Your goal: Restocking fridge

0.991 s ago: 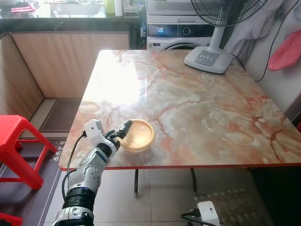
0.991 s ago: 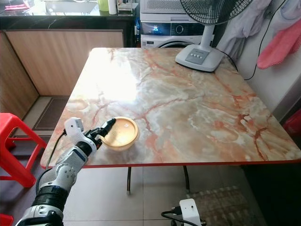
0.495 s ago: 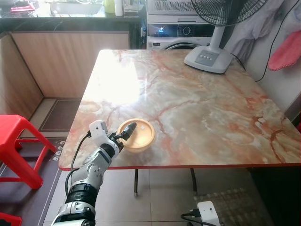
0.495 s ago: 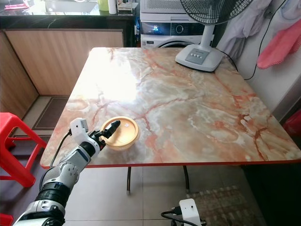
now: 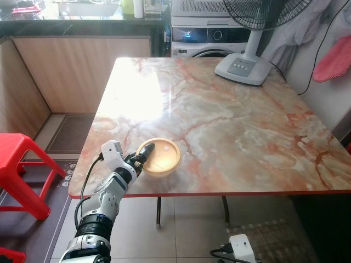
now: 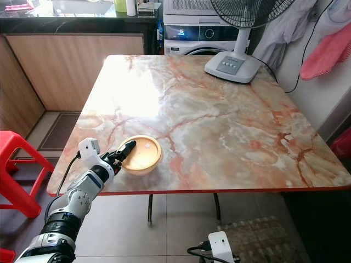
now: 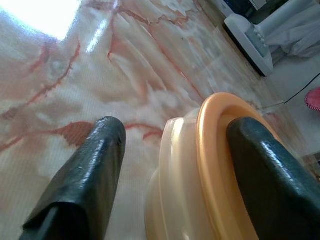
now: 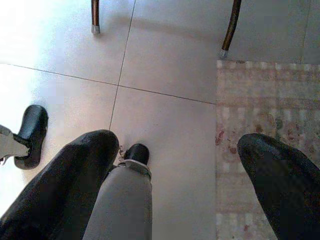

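Note:
A shallow orange bowl (image 5: 159, 156) sits on the marble table (image 5: 230, 126) near its front left corner. My left gripper (image 5: 141, 159) reaches it from the table's edge. In the left wrist view the gripper is open and straddles the rim of the bowl (image 7: 200, 165). One black finger (image 7: 265, 185) lies over the inner side. The other finger (image 7: 90, 170) stands outside with a gap to the wall. My right gripper (image 8: 175, 145) hangs open over the tiled floor.
A standing fan (image 5: 244, 68) rests on the table's far right corner, with a washing machine (image 5: 203, 38) behind it. A red plastic stool (image 5: 16, 170) stands left of the table. A patterned rug (image 8: 265, 100) lies on the floor by the table legs.
My left gripper pushed forward over the bowl, then drew back a little to its near rim. The bowl has stayed in place.

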Controlling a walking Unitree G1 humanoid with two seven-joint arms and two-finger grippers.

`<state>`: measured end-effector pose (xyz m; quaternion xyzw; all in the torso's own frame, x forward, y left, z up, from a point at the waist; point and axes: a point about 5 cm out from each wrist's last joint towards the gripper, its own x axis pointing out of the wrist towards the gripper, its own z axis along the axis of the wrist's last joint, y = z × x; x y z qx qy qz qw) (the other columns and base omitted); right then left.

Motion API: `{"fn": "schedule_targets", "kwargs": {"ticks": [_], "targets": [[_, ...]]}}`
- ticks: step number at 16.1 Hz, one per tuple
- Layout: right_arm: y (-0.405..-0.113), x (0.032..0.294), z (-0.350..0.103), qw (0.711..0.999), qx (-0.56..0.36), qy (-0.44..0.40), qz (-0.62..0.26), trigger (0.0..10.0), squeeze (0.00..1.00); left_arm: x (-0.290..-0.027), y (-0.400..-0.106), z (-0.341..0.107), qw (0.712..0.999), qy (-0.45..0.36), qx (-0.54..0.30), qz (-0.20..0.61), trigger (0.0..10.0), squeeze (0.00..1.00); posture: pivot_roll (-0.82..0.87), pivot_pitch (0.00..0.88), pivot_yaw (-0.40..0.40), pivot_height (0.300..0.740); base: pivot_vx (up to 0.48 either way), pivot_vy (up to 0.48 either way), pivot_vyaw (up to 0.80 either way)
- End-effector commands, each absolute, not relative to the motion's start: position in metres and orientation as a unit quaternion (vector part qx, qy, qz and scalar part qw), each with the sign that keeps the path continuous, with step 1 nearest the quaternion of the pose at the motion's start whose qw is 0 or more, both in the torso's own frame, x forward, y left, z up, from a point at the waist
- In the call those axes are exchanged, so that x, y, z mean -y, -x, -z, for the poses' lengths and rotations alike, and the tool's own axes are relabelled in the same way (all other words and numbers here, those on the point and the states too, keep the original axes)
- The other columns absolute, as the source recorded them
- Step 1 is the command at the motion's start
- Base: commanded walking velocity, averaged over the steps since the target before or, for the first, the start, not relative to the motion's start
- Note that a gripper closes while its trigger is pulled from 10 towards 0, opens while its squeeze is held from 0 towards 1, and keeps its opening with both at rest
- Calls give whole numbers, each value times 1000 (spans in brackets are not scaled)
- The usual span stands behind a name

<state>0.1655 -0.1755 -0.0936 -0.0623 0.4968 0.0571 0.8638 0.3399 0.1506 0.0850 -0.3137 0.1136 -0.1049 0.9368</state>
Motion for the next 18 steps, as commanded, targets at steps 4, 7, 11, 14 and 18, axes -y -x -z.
{"fn": "schedule_targets", "kwargs": {"ticks": [4, 7, 11, 14, 18], "targets": [[-164, 178, 94, 860, -502, 75, -60, 10000, 0, -152, -342, -87, 942, 301, -112, 102, 0, 0, 76, 0, -46, 740, 0, 0, 0], [-164, 178, 94, 859, -503, 77, -59, 10000, 0, -153, -343, -86, 942, 300, -117, 93, 0, 0, 76, 0, -46, 740, 0, 0, 0], [-163, 179, 94, 857, -504, 82, -62, 10000, 0, -155, -344, -86, 942, 302, -115, 89, 0, 0, 74, 0, -48, 740, 0, 0, 0], [-162, 179, 95, 855, -506, 87, -65, 10000, 0, -156, -344, -87, 940, 312, -105, 86, 0, 0, 75, 0, -50, 740, 0, 0, 0], [-161, 180, 95, 854, -508, 91, -67, 10000, 0, -159, -344, -92, 939, 322, -86, 90, 0, 0, 74, 0, -52, 740, 0, 0, 0]]}}
